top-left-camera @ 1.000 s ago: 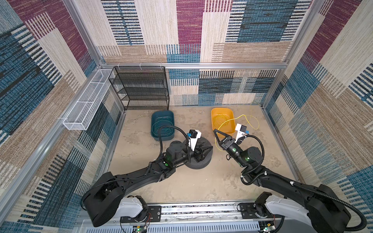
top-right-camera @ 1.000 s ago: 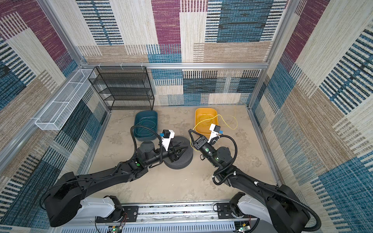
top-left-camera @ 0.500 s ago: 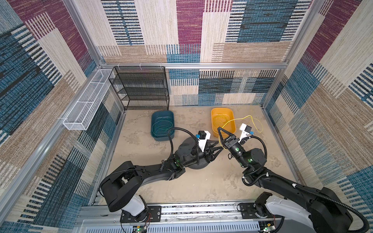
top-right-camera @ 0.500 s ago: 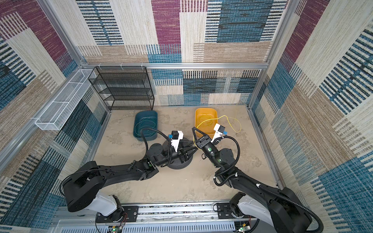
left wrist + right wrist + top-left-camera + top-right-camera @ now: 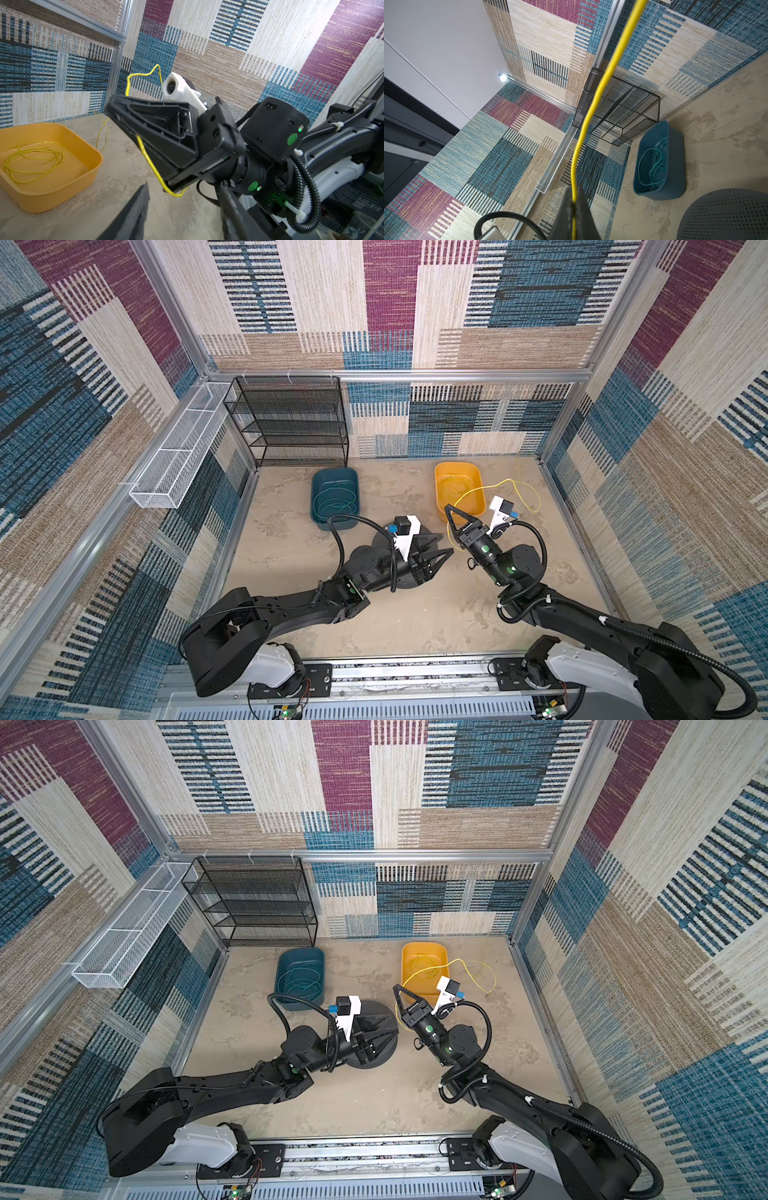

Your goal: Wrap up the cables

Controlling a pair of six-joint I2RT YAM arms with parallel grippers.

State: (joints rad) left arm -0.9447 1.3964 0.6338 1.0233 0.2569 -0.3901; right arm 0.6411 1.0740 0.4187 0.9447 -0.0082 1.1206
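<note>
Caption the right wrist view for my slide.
Right gripper shut on yellow cable, teal bin and mesh rack beyond.

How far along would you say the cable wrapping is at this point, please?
Looks done: a teal cable lies coiled in the blue tray, a yellow coil in the yellow tray. In hand: the right gripper is shut on a loose yellow cable; the left gripper is open beside it. Left: its tail sprawls uncoiled on the table.

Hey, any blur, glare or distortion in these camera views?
Right wrist view: the cable near the lens looks soft, and a ceiling lamp flares. Left wrist view: only the foreground fingers blur. Both top views: even light, soft shadows.
</note>
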